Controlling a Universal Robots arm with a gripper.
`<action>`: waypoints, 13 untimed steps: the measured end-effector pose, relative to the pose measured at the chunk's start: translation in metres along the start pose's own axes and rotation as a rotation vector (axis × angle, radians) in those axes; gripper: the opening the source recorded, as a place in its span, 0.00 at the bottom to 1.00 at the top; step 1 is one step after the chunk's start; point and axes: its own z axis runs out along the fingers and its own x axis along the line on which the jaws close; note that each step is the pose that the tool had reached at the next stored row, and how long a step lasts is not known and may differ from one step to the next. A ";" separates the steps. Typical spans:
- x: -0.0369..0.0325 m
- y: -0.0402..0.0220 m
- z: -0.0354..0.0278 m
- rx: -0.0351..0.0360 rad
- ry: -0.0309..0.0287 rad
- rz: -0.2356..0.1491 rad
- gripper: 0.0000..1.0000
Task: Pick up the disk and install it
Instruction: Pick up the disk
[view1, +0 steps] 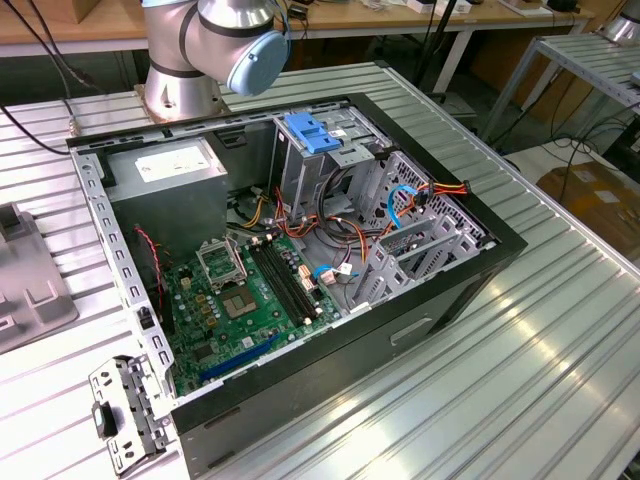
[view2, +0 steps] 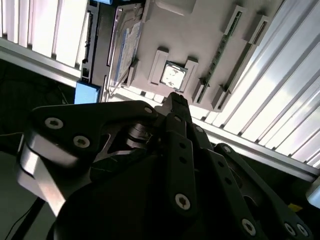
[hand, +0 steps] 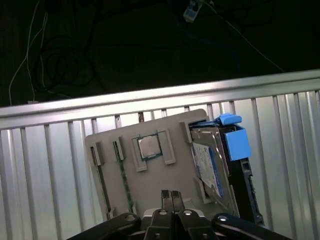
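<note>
Toward the exterior view's left, a small metal bracket (view1: 125, 415) lies on the ribbed tabletop (view1: 540, 340) by the corner of the open computer case (view1: 440, 300). Inside the case are the grey power-supply box (view1: 165, 170), the green motherboard (view1: 245, 300) and, further right, a metal cage (view1: 320, 170) topped by a blue latch (view1: 312, 133). In both wrist views the hand (hand: 170, 193) (view2: 175, 98) hovers over a grey holder (hand: 150, 185) (view2: 210, 30), its fingers (hand: 165, 196) pressed together on nothing. The disk (hand: 210, 162) (view2: 125, 47) stands on edge in the holder's end slot, near a processor chip (hand: 148, 146) (view2: 172, 75) and apart from the hand.
</note>
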 end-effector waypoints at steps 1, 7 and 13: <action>0.0000 0.0000 0.0000 -0.0005 0.0008 -0.019 0.11; 0.0000 0.0000 0.0000 -0.0023 0.0039 -0.093 0.11; 0.0000 0.0000 0.0000 -0.0036 0.0061 -0.145 0.11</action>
